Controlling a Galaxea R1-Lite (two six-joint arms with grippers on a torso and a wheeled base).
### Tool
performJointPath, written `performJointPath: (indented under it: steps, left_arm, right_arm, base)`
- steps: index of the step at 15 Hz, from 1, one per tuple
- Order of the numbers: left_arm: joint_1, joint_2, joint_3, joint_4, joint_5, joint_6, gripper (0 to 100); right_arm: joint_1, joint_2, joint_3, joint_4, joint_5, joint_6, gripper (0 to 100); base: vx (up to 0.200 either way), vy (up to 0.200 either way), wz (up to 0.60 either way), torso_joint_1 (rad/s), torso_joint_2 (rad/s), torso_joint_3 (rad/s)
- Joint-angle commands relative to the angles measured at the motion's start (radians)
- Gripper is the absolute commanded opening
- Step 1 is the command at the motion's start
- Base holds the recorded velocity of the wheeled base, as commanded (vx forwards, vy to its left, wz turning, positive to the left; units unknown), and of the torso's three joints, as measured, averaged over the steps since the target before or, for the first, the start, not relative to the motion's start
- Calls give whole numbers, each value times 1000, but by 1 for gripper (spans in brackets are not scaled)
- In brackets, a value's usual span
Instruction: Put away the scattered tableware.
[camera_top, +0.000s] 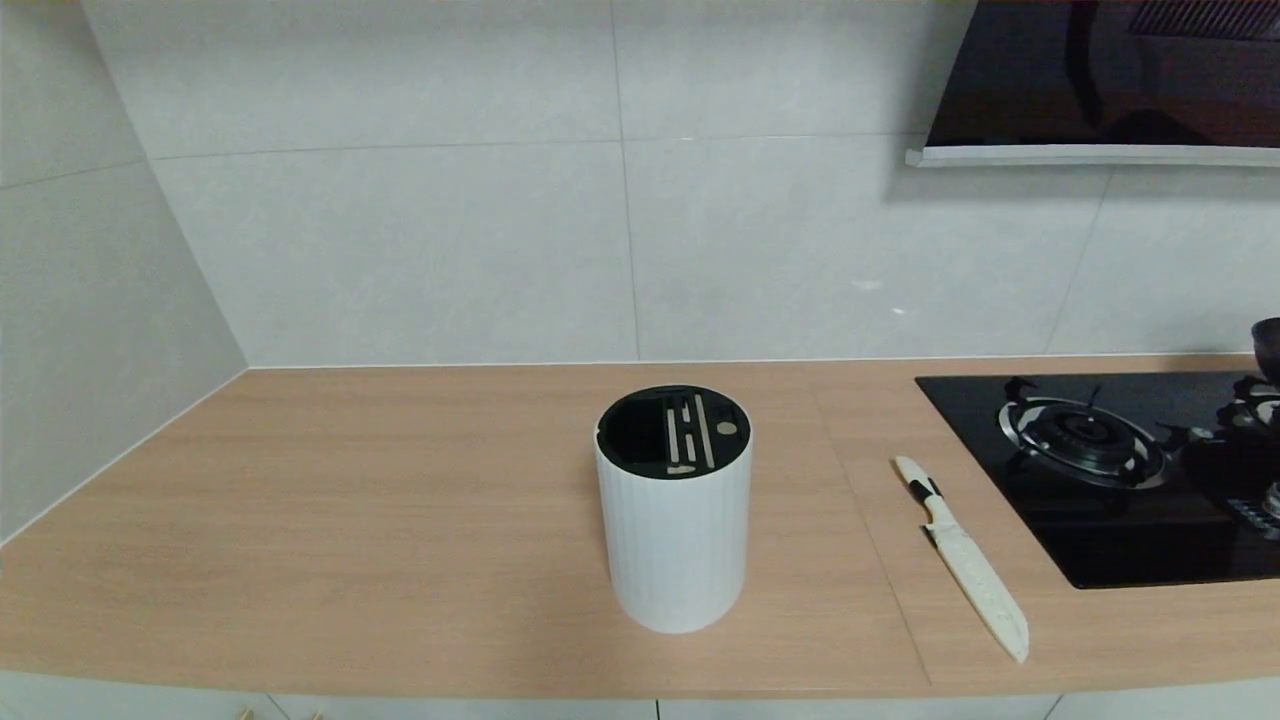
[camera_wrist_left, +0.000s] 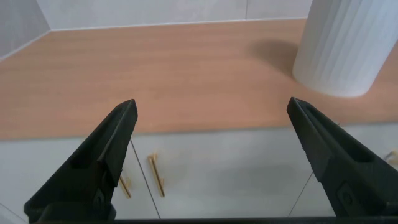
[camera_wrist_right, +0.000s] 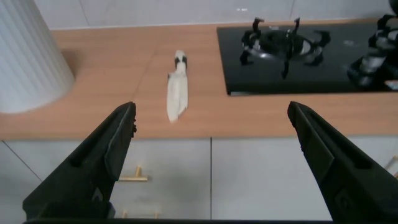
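Knife lies on wooden counter beside stove; left fingers and right fingers gape empty.

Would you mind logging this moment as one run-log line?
knife: flat on counter, right of holder | holder: upright | left hand: open, empty | right hand: open, empty, facing knife

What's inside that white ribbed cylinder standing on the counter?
The white cylinder has a black top insert with narrow slots, a small round hole and one larger dark opening. Nothing sticks out. Anything deeper inside is hidden in darkness.
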Motion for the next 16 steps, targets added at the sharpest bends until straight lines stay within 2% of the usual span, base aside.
performJointPath:
  steps: [1,7,16]
  left_arm:
    - [0,0,0,1,0,0,100]
    - [0,0,0,1,0,0,100]
    - [0,1,0,1,0,0,100]
  right_arm:
    - [0,1,0,0,0,0,100]
    - [0,1,0,0,0,0,100]
    - [0,3,0,3,0,-23,100]
  base:
    - [0,0,0,276,-608,-330]
    - [0,0,0,229,-465,-241]
    - [0,0,0,13,-30,-13]
